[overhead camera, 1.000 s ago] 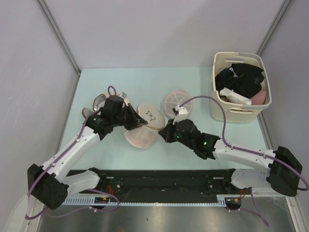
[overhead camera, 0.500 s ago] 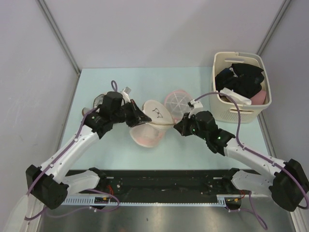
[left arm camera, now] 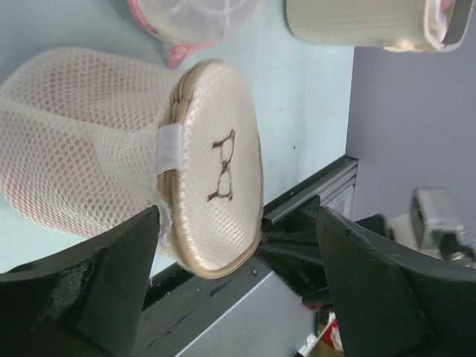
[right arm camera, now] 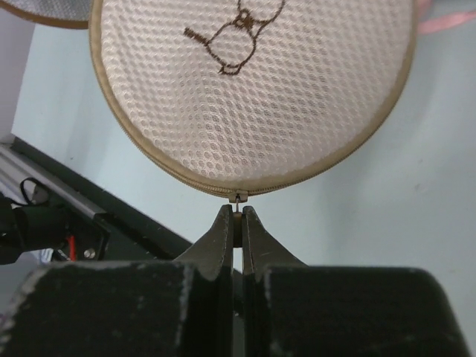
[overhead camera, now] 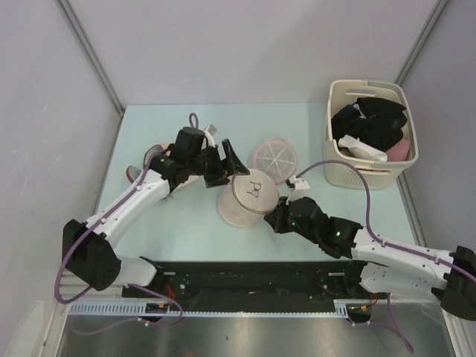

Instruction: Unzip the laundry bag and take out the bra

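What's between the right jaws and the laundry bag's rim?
Just the zipper pull, hanging off the laundry bag and pinched by the right gripper; the right wrist view shows it.

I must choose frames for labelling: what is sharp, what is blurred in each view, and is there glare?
Left wrist view: the laundry bag is sharp at its marked end, while the dark fingers at the bottom are soft. Right wrist view: the mesh and the zipper pull are crisp, and the right gripper is blurred and nearly black at its base. Top view: even light, soft shadows, no glare.

Pink disc (overhead camera: 274, 158) stands beyond bag (overhead camera: 239, 208) (basket (overhead camera: 366, 175) rightward)
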Controlling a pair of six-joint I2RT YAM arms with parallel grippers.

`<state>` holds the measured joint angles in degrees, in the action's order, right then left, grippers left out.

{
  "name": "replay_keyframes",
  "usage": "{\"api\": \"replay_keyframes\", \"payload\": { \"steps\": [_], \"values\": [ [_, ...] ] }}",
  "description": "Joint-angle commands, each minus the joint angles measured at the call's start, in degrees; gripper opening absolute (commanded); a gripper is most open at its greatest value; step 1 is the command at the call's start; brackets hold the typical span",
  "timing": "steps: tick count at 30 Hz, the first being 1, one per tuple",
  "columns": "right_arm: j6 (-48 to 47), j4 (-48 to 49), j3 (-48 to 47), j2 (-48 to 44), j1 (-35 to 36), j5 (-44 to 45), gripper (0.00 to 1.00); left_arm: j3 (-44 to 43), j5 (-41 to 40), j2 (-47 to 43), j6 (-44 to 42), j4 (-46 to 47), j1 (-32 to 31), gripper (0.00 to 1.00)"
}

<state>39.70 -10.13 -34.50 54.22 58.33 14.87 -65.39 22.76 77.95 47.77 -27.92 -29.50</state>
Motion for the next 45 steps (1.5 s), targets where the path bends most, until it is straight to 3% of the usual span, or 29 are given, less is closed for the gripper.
{"api": "replay_keyframes", "payload": {
  "steps": [1,5,9,12,17,23,25,28,29,31,35,38,42,45],
  "values": [
    [11.0,5.1,0.2,3.1,5.9,8.7,0.0,-5.5,-5.6,-7.4,-5.7,-5.5,0.0,0.91],
    [12.7,9.6,0.2,5.8,7.9,9.3,0.0,-1.1,-10.0,-16.1,-5.2,-10.6,0.0,0.92],
    [12.6,12.9,-0.1,7.0,7.5,8.2,0.0,8.2,-10.5,-24.8,2.4,-9.8,-0.3,0.84],
    [12.9,12.8,-0.3,7.4,6.8,8.2,0.0,15.3,-9.1,-29.2,6.9,-6.2,-1.2,0.88],
    [12.3,14.2,-0.6,8.7,5.7,5.3,0.0,19.2,-5.7,-26.6,7.3,0.1,-3.4,0.98],
    [12.2,12.8,-1.2,9.2,6.3,6.0,0.0,21.2,-3.8,-20.3,10.2,8.3,-6.4,0.95],
    [12.2,12.5,-1.3,9.1,6.5,6.2,0.0,20.5,-4.4,-17.3,10.2,9.4,-7.6,0.87],
    [11.1,12.3,-1.3,8.8,6.6,5.2,0.0,19.2,-5.0,-13.7,9.6,10.2,-7.9,0.67],
    [11.1,11.3,-1.2,8.5,6.8,5.3,0.0,18.4,-5.5,-12.9,8.3,9.6,-7.9,0.56],
    [10.8,8.3,-1.3,7.1,6.8,6.1,0.0,15.6,-6.1,-10.6,7.0,7.6,-7.9,0.42],
    [8.6,4.2,-1.2,4.2,6.8,7.8,0.0,12.4,-6.3,-9.2,4.5,6.2,-7.9,0.01],
    [4.9,1.7,-1.1,2.2,4.9,7.4,0.0,8.4,-8.0,-9.7,1.5,2.0,-7.4,0.0],
    [-0.1,0.9,1.1,-1.0,-3.2,3.1,0.0,4.7,-8.4,-12.5,-2.8,-2.0,-4.5,0.0],
    [-3.7,5.9,3.9,-1.0,-11.4,-7.3,0.0,3.9,-5.5,-12.5,-6.5,-2.5,-1.4,0.0]
  ]
}}
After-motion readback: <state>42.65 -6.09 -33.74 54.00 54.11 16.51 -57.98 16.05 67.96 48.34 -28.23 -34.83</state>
